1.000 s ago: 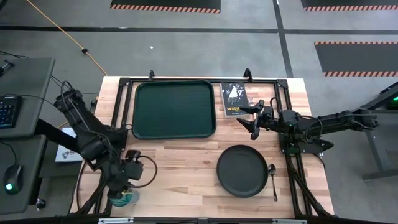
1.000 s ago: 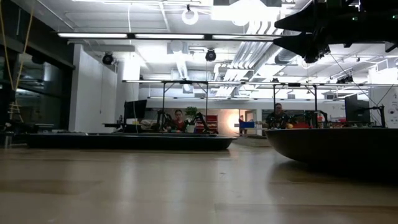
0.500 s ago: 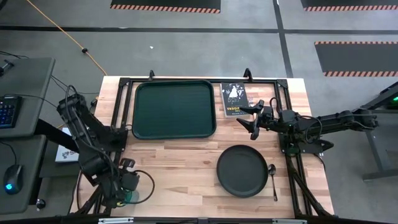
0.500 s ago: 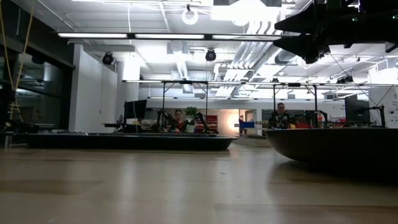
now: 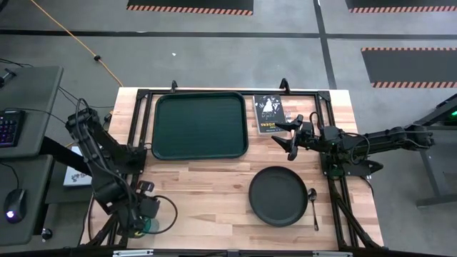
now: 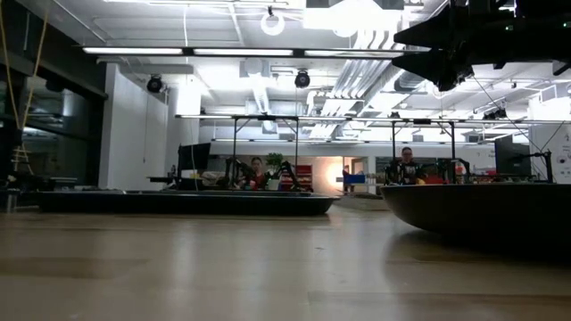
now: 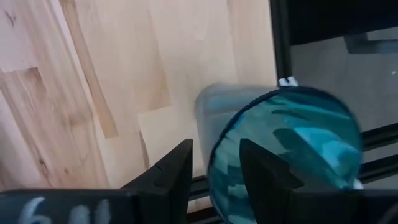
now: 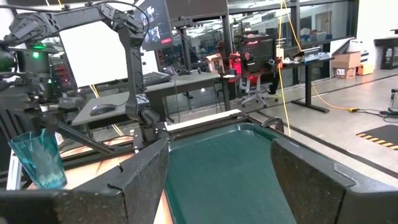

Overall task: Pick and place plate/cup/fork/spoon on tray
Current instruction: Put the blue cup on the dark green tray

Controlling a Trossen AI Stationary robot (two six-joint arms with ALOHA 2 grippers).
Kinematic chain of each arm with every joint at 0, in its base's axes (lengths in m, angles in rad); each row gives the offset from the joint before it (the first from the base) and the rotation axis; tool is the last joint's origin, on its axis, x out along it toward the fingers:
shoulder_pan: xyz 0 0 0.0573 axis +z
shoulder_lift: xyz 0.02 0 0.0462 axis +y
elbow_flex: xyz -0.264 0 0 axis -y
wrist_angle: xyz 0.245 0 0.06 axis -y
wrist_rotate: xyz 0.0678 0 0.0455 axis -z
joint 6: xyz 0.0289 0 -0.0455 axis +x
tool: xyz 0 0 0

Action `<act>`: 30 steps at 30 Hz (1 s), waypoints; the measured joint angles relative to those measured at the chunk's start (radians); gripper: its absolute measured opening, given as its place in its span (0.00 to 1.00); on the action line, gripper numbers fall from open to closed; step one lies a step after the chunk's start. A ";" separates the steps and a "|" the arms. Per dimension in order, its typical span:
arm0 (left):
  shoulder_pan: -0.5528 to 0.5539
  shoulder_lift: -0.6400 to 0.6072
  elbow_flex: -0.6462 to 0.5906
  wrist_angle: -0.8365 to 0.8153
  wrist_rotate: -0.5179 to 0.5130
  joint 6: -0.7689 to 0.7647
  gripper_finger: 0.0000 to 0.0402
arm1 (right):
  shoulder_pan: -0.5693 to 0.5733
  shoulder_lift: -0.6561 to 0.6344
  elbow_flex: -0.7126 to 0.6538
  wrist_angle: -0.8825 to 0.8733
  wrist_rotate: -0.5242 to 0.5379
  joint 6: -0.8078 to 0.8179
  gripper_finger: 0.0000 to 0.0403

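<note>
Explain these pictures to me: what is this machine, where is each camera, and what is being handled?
It is a two-armed robot at a wooden table. One camera looks straight down, one sits at table-top height, and one rides on each wrist.

On the table lie a green tray, a book, a black plate and, beside the plate, a spoon. I see no fork.

The left gripper is down at the cup near the table's front corner, with one finger on each side of its wall and a gap showing. The right gripper waits open beside the book, holding nothing.
</note>
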 joint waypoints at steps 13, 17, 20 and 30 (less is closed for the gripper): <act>0.000 0.000 -0.069 0.016 0.012 0.029 0.30 | 0.000 0.000 0.000 -0.009 0.000 0.000 0.68; 0.000 0.000 -0.069 0.019 0.010 0.043 0.30 | 0.000 0.000 0.000 -0.010 0.000 0.000 0.68; 0.000 0.000 -0.069 0.016 0.001 0.054 0.29 | 0.000 0.000 0.000 -0.014 0.000 0.000 0.68; 0.017 -0.001 -0.068 0.005 -0.023 0.140 0.02 | 0.000 0.000 0.000 -0.014 0.000 0.000 0.68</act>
